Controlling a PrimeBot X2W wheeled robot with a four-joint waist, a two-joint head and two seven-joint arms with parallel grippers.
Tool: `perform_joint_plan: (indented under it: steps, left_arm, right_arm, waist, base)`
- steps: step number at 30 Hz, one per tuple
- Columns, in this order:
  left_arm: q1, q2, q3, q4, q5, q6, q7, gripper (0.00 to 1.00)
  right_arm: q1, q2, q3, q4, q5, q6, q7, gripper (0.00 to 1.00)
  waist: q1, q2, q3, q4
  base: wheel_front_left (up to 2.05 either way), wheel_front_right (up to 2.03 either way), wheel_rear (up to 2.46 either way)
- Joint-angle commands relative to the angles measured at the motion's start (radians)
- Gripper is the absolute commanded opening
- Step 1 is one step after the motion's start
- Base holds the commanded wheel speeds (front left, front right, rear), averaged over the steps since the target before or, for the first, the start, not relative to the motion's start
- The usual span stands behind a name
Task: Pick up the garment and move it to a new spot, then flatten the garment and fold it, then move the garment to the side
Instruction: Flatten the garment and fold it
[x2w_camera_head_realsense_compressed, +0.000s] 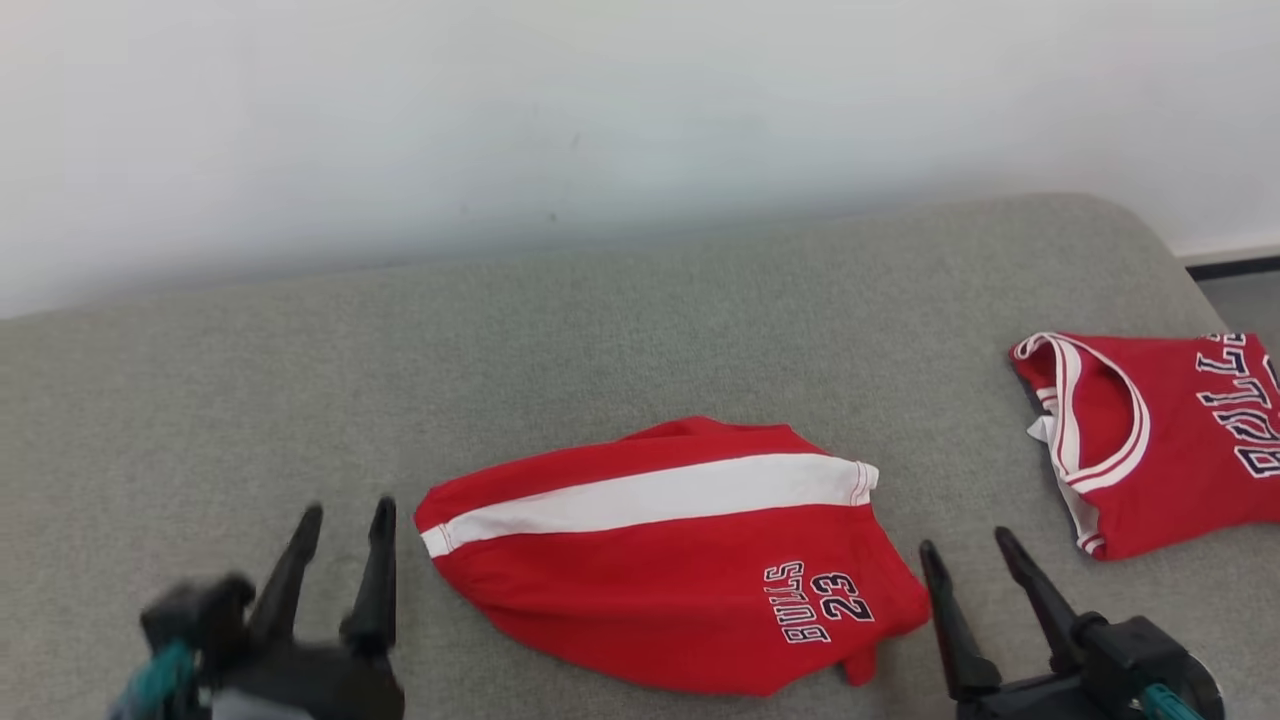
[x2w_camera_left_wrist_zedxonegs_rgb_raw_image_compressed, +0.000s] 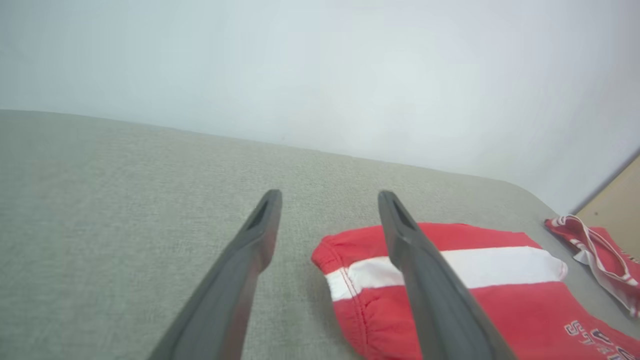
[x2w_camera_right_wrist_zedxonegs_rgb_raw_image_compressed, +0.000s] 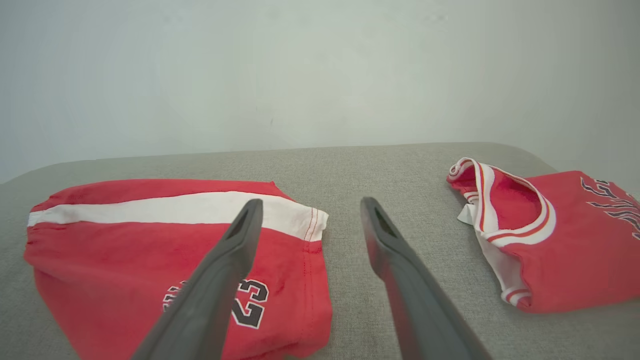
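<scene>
- Grey woven cushion (x2w_camera_head_realsense_compressed: 640, 330), rounded far edge.
- Red shorts (x2w_camera_head_realsense_compressed: 660, 590): soft fabric, folded flat, white side stripe; mid-cushion between both grippers, long axis left-right, gathered waistband leftward, hem rightward.
- Red jersey (x2w_camera_head_realsense_compressed: 1170, 450), folded, far right, apart from shorts.
- Left gripper (x2w_camera_head_realsense_compressed: 348, 507), right gripper (x2w_camera_head_realsense_compressed: 965, 542): dark tapered fingers spread, empty.

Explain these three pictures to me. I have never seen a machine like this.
This is a two-armed robot. The head view looks down from its head at a grey padded surface. The dark two-fingered tongs are its left gripper and right gripper. The two wrist views look along each gripper's own fingers. Folded red shorts marked BULLS 23 lie between the grippers; a red jersey lies farther right. Both grippers are open and hold nothing.
</scene>
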Motion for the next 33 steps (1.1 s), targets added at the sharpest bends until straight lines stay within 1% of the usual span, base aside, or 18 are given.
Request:
perform_joint_plan:
  steps: [1, 3, 7, 10, 13, 17, 20, 26, 33]
  left_arm:
    - [0.087, -0.03, 0.053, -0.047, 0.057, 0.0, 0.001, 1.0]
    - [0.151, -0.066, 0.149, -0.118, 0.14, -0.016, 0.0, 1.0]
    - [0.252, -0.149, 0.286, -0.193, 0.264, -0.072, 0.0, 1.0]
    - [0.283, -0.194, 0.361, -0.221, 0.326, -0.119, 0.0, 1.0]
    - [0.301, -0.223, 0.409, -0.231, 0.371, -0.151, 0.0, 1.0]
    - [0.32, -0.246, 0.445, -0.247, 0.414, -0.175, 0.0, 1.0]
    - [0.333, -0.252, 0.463, -0.24, 0.441, -0.186, 0.0, 1.0]
    - [0.364, -0.264, 0.49, -0.209, 0.462, -0.193, 0.0, 1.0]
    - [0.374, -0.271, 0.489, -0.191, 0.462, -0.193, 0.0, 1.0]
  right_arm:
    - [0.015, -0.004, -0.012, -0.007, 0.004, -0.002, -0.003, 1.0]
    - [0.024, -0.003, -0.038, -0.01, 0.008, -0.002, -0.001, 1.0]
    - [0.032, -0.001, -0.07, -0.022, 0.009, -0.002, 0.006, 1.0]
    - [0.039, -0.004, -0.083, -0.025, 0.011, -0.002, 0.005, 1.0]
    - [0.045, -0.007, -0.087, -0.023, 0.008, -0.002, 0.004, 1.0]
    - [0.057, -0.015, -0.078, -0.013, 0.007, -0.002, 0.0, 1.0]
    - [0.06, -0.022, -0.063, 0.002, 0.01, -0.002, -0.006, 1.0]
    - [0.068, -0.02, -0.048, 0.029, 0.012, -0.002, -0.017, 1.0]
    - [0.062, -0.014, -0.05, 0.04, 0.015, -0.002, -0.025, 1.0]
  waist:
    - [0.0, 0.0, -0.033, 0.015]
    - [0.0, 0.0, -0.048, 0.023]
    - [0.0, 0.0, -0.063, 0.042]
    - [0.0, 0.0, -0.071, 0.055]
    - [0.0, 0.0, -0.079, 0.063]
    - [0.0, 0.0, -0.085, 0.069]
    - [0.0, 0.0, -0.086, 0.071]
    - [0.0, 0.0, -0.089, 0.073]
    - [0.0, 0.0, -0.086, 0.075]
  base:
    - [0.0, 0.0, 0.0]
    - [0.0, 0.0, 0.0]
    - [0.0, 0.0, 0.0]
    - [0.0, 0.0, 0.0]
    - [0.0, 0.0, 0.0]
    - [0.0, 0.0, 0.0]
    - [0.0, 0.0, 0.0]
    - [0.0, 0.0, 0.0]
    - [0.0, 0.0, 0.0]
